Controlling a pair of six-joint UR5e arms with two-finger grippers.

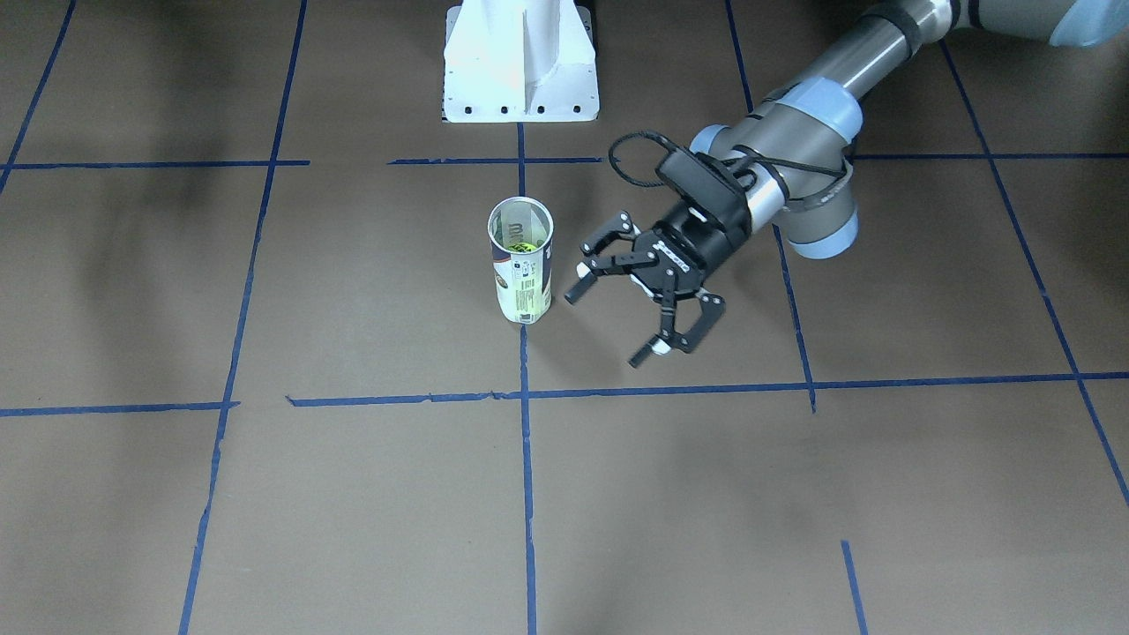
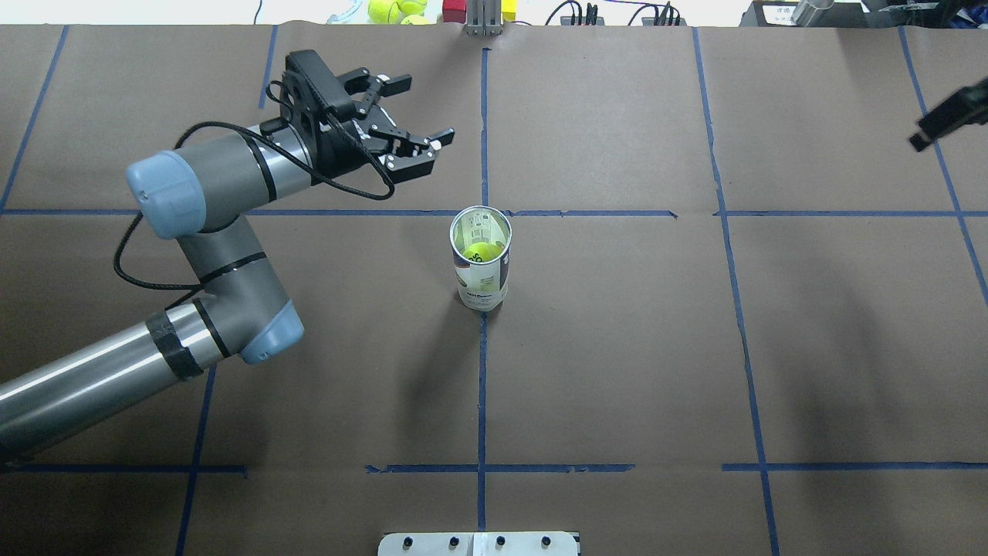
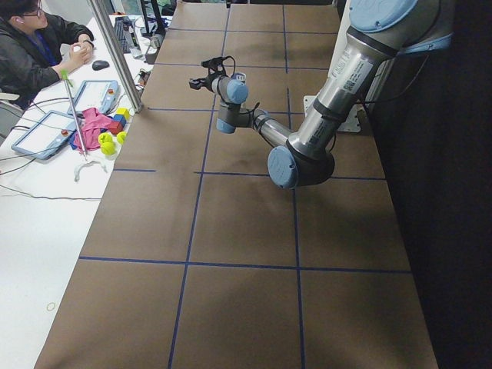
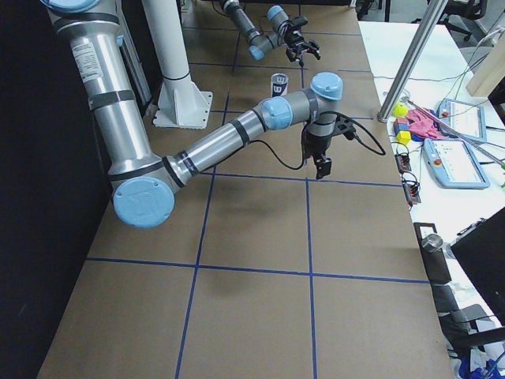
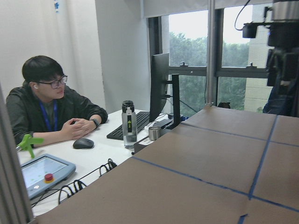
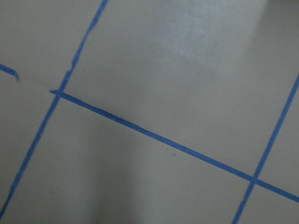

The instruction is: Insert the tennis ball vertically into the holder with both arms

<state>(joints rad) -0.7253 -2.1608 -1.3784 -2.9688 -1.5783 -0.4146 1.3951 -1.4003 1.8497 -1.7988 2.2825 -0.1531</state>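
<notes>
Brown paper gridded with blue tape covers the table [image 2: 617,347]. The can [image 2: 482,262] stands upright near the middle, right on the centre tape line, mouth open to the ceiling. Looking down into it, the ball [image 2: 480,252] sits at the bottom, yellow-green against the clear wall and label.

The left gripper [image 2: 424,108] hangs out over the table on the far side of the can from the robot's base [image 1: 520,88]. It is near the can but plainly apart from it. Its jaws are spread wide with nothing between them, fingers pointing out sideways rather than down.

The right gripper [image 2: 945,120] is well away at the table's other end, only a black sliver at the edge of the overhead view. In the side view it points down above bare paper. I cannot tell how its jaws stand.

A person [image 5: 51,112] sits at the side desk, hands together by a mouse.
</notes>
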